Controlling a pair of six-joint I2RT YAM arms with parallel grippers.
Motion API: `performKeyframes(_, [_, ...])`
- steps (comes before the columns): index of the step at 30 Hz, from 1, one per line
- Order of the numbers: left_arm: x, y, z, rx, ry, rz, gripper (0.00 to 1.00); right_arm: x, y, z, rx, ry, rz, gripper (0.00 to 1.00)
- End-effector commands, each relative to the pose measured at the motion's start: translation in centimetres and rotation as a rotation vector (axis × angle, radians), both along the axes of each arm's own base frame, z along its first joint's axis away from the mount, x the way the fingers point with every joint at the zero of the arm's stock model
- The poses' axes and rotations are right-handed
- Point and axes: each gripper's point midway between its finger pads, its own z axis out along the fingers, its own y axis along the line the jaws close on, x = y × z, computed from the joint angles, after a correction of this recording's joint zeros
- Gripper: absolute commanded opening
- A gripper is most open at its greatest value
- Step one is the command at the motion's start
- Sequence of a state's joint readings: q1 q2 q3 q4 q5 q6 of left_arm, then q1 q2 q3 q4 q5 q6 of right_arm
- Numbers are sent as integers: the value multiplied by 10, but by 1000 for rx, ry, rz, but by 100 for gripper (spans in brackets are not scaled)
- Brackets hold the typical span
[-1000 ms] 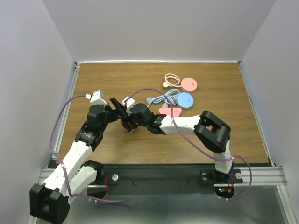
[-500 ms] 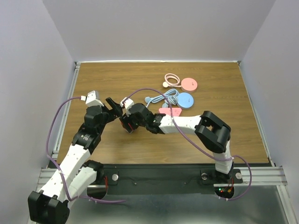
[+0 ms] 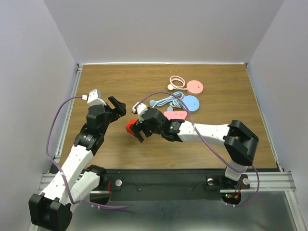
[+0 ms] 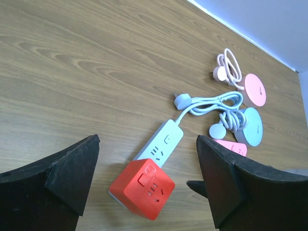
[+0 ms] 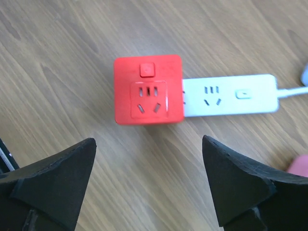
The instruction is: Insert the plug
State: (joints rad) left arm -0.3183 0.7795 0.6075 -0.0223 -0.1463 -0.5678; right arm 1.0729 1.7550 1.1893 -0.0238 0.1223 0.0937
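Note:
A red cube socket (image 5: 147,89) rests on top of the end of a pale power strip (image 5: 231,95); no prongs show between them. In the left wrist view the cube (image 4: 142,187) looks square on the strip (image 4: 161,144). The strip's light-blue plug (image 4: 183,100) lies loose on the table beyond it. My right gripper (image 5: 148,142) stands open just short of the cube, holding nothing. My left gripper (image 4: 147,142) is also open and empty, raised to the left of the cube (image 3: 130,126).
Behind the strip lie a blue disc (image 3: 191,103), a pink disc (image 3: 195,86) with a coiled pink cable, and a pink strip (image 3: 175,115). The right forearm (image 3: 202,132) stretches across the table's middle. Metal rails edge the table on the left and front.
My right gripper has opened and let go of the red cube, pulling back toward the right. The left gripper has backed off up and to the left. The cube now lies uncovered.

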Motion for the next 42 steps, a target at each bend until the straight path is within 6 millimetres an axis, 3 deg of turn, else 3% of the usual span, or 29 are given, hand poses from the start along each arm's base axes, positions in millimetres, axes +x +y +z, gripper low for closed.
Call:
performKeyframes(1, [19, -1, 42, -19, -118, 19, 93, 4, -25, 29, 30, -81, -86, 99])
performKeyframes(3, [25, -5, 47, -26, -133, 5, 92, 10, -40, 37, 30, -110, -136, 100])
performKeyframes(4, [29, -9, 45, -23, -126, -6, 91, 10, -46, 50, 54, -128, -149, 100])
performKeyframes(8, [45, -19, 48, -15, -132, -33, 89, 28, -82, 59, 54, -158, -236, 100])
performKeyframes(9, [48, -22, 50, -18, -136, -41, 89, 41, -96, 57, 49, -157, -270, 100])
performKeyframes(12, [56, -38, 48, -23, -136, -92, 88, 63, -112, 67, 101, -153, -291, 100])
performKeyframes(13, [58, -45, 52, -22, -156, -120, 88, 83, -130, 69, 107, -155, -335, 100])
performKeyframes(15, [65, -62, 46, -7, -137, -168, 87, 102, -141, 63, 109, -135, -351, 100])
performKeyframes(16, [67, -68, 43, 18, -130, -191, 87, 120, -154, 66, 112, -137, -387, 100])
performKeyframes(18, [75, -84, 32, 45, -98, -228, 87, 134, -159, 60, 112, -117, -383, 100])
performKeyframes(19, [74, -94, 26, 54, -82, -254, 87, 144, -164, 44, 85, -93, -393, 100])
performKeyframes(20, [77, -100, 18, 67, -60, -266, 87, 152, -163, 47, 85, -105, -386, 100])
performKeyframes(23, [79, -115, 5, 105, -27, -292, 86, 168, -161, 25, 51, -82, -383, 100])
performKeyframes(28, [90, -131, -22, 197, 39, -314, 87, 191, -159, 15, 26, -107, -359, 100])
performKeyframes(35, [106, -138, -70, 319, 159, -319, 86, 206, -161, -17, -42, -88, -368, 100])
performKeyframes(39, [111, -145, -86, 379, 193, -321, 87, 210, -177, -35, -103, -85, -444, 100])
performKeyframes(42, [115, -150, -95, 399, 207, -333, 87, 207, -191, -37, -102, -70, -488, 99])
